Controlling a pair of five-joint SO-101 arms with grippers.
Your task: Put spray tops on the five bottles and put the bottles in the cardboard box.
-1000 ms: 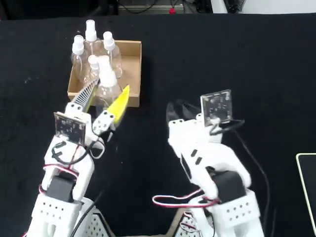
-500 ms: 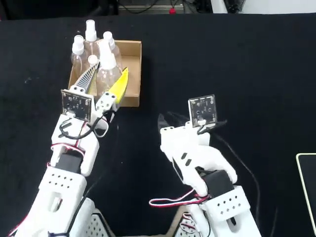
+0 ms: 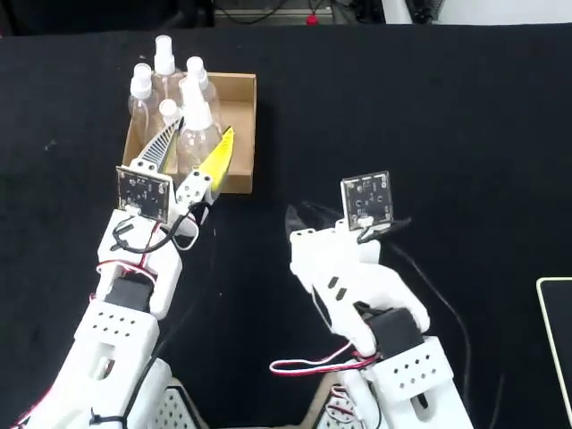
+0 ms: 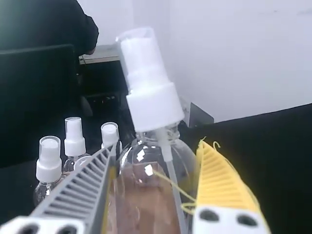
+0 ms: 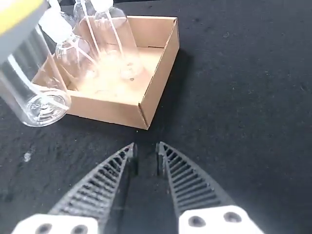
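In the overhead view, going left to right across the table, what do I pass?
The cardboard box → the right end effector → a flat white-edged object at the picture's edge.

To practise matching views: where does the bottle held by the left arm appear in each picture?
High view: bottle in the left pincer, over the box.
Left wrist view: bottle between the fingers, spray top up.
Right wrist view: bottle tilted, base showing, by the box's near wall.
Shared landmark: boxed bottles.
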